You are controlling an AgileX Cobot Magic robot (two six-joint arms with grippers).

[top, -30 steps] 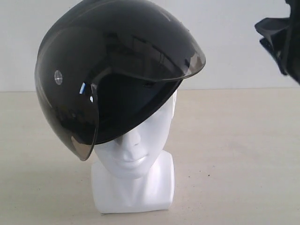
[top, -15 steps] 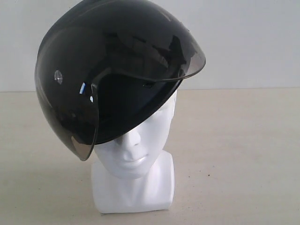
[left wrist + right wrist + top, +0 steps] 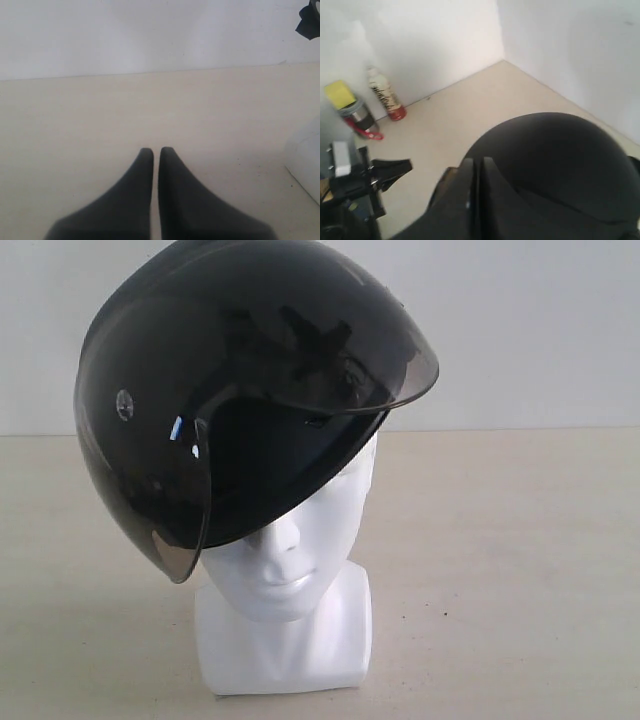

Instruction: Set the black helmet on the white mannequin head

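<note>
The black helmet sits on the white mannequin head, tilted, with its smoke-tinted visor raised over the face. Eyes and brow are hidden under the shell; nose, lips and blocky neck base show. Neither gripper appears in the exterior view. My left gripper is shut, holds nothing and hangs low over the beige table; a corner of the mannequin base shows at that view's edge. My right gripper is shut and empty, beside and above the helmet's dome, and I cannot tell whether they touch.
A white wall stands behind the table, and a corner of two walls shows in the right wrist view. A spray can and a tin with a yellow lid stand by the wall. Dark arm hardware is nearby.
The dark arm part at the upper right of the exterior view has left the picture. Its reflection slid across the visor. Helmet and head have not moved.
</note>
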